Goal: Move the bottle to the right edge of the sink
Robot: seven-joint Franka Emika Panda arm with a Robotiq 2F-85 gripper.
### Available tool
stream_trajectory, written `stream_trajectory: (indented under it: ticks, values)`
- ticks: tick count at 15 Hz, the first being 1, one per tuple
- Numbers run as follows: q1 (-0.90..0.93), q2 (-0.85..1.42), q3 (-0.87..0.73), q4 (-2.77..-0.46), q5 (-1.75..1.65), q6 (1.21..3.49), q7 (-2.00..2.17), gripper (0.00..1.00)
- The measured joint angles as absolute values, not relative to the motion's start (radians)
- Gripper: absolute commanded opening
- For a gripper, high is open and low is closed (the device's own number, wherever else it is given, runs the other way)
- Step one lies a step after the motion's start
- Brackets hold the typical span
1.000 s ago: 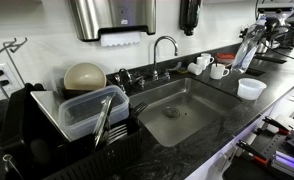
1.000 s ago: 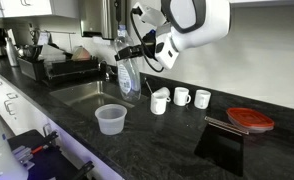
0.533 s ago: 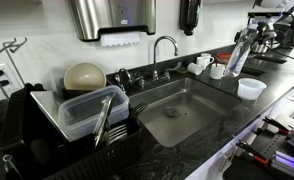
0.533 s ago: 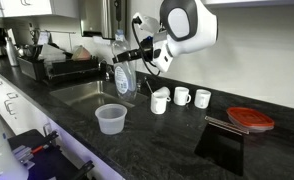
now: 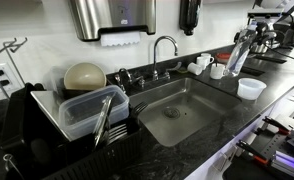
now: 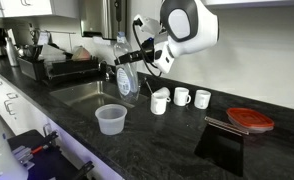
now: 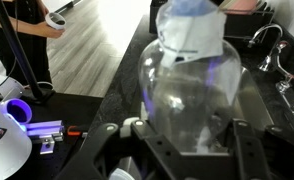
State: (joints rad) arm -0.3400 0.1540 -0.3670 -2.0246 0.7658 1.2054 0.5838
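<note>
Exterior view, left to right: black wire dish rack (image 6: 49, 68) at the far end of the dark stone counter, then the rectangular stainless-steel sink (image 6: 82, 95). Past it a short round translucent white tub (image 6: 111, 118) sits near the counter's front edge. The clear bluish plastic bottle (image 6: 127, 82) is just behind the tub, at the sink's right rim. It is tilted and held by its upper part in the Robotiq gripper (image 6: 133, 60), which reaches in from the right. Whether the bottle base touches the counter cannot be told here. Right of it are four white mugs (image 6: 182, 97), then a round red lid (image 6: 250, 119), well apart. In an exterior view from across the sink, the bottle (image 5: 237, 56) leans between the mugs (image 5: 209, 68) and the tub (image 5: 251, 88), on the counter side of the basin (image 5: 192, 100). The wrist view fills with the bottle's rounded clear body (image 7: 187, 75). The gripper (image 7: 185, 135) is closed onto it, one dark finger (image 7: 134, 127) on each side, jaws fairly wide for the bottle's girth. Judgement: the bottle looks light, thin-walled and slick. It likely flexes under squeeze and could rotate or slip in the pads, as the tilt suggests. Best hold is on the stiffer shoulder just below the neck with moderate force. Set it down slowly and upright, since a tall narrow bottle tips easily, and keep it clear of the mugs and the tub.
</note>
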Motion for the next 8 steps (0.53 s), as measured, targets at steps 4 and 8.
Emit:
stream_trajectory:
  ticks: [4, 8]
  values:
    - [-0.340, 0.155, -0.368, -2.024, 0.766, 1.221, 0.584, 0.60]
    - [-0.340, 0.156, -0.369, -2.023, 0.766, 1.222, 0.584, 0.35]
